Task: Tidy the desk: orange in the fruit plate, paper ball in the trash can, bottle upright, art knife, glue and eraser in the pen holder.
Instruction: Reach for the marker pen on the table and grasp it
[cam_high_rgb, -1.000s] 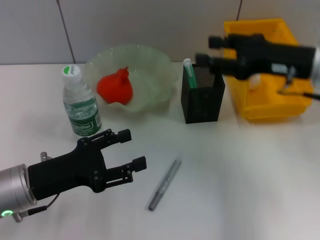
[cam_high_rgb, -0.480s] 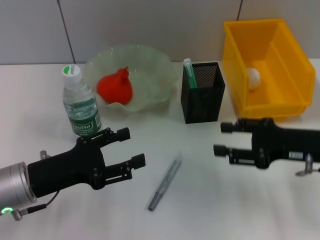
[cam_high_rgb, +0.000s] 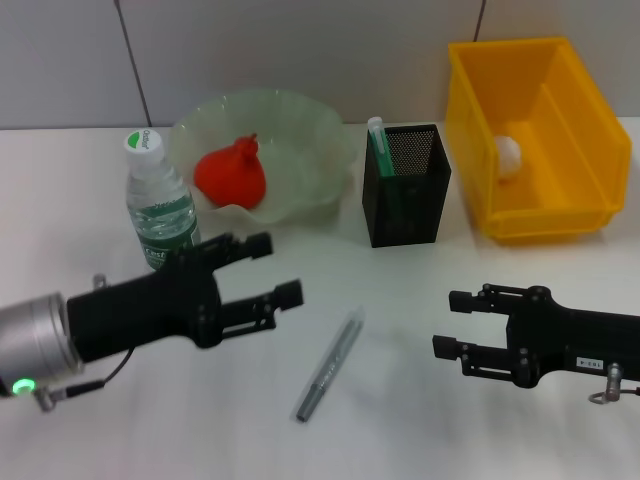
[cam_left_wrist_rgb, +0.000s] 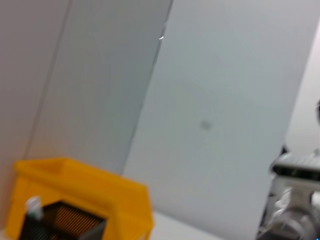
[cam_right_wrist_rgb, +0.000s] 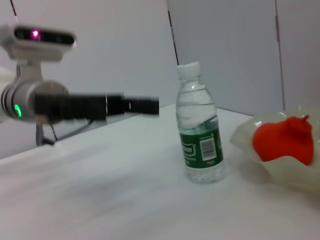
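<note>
The grey art knife (cam_high_rgb: 330, 368) lies flat on the white table between my two grippers. My left gripper (cam_high_rgb: 277, 268) is open, just left of the knife and in front of the upright bottle (cam_high_rgb: 160, 200). My right gripper (cam_high_rgb: 448, 322) is open and empty, to the right of the knife. The orange (cam_high_rgb: 232, 172) sits in the fruit plate (cam_high_rgb: 300, 120). The paper ball (cam_high_rgb: 508, 152) lies in the yellow trash can (cam_high_rgb: 560, 215). A green glue stick (cam_high_rgb: 377, 140) stands in the black pen holder (cam_high_rgb: 405, 195). The eraser is out of view.
The right wrist view shows the bottle (cam_right_wrist_rgb: 200, 132), the orange (cam_right_wrist_rgb: 282, 140) in the plate (cam_right_wrist_rgb: 245, 137), and my left gripper (cam_right_wrist_rgb: 150, 105) farther off. The left wrist view shows the trash can (cam_left_wrist_rgb: 85, 195) behind the pen holder (cam_left_wrist_rgb: 60, 225).
My right arm has come down from over the pen holder and trash can to the table's front right. My left gripper has moved a little forward and right.
</note>
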